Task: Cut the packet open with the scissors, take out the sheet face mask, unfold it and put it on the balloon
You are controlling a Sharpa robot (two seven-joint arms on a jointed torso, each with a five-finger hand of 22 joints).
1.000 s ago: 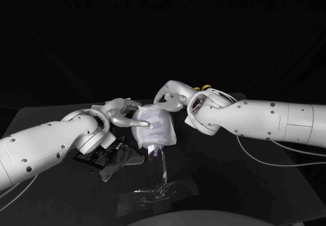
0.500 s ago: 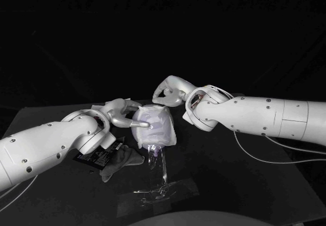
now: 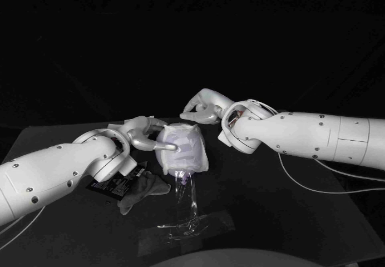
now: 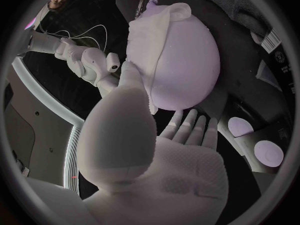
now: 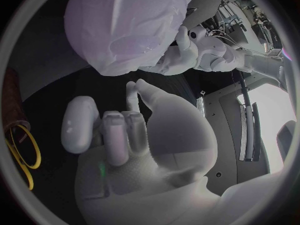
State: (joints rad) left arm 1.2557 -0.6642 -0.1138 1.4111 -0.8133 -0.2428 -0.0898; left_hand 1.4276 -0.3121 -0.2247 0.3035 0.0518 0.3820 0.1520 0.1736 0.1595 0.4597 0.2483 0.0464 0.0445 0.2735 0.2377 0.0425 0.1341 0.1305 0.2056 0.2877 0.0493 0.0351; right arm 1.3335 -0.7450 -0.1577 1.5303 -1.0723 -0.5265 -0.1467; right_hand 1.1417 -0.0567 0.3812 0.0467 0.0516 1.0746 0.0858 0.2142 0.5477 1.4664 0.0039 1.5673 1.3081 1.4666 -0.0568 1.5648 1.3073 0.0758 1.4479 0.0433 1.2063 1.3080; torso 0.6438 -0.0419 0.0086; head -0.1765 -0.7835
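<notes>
Sheet face mask draped over the balloon, upright on a clear stand. Left hand beside the balloon, spread and steadying it, fingertip pressed to the mask, likely to smooth it flat. Right hand just behind the balloon, curled in, empty. Packet lying near the balloon's stand.

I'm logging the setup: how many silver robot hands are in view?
2. The left hand presses a finger against the pale lilac balloon wearing the white sheet mask. The right hand hovers curled behind its top, seemingly clear.
</notes>
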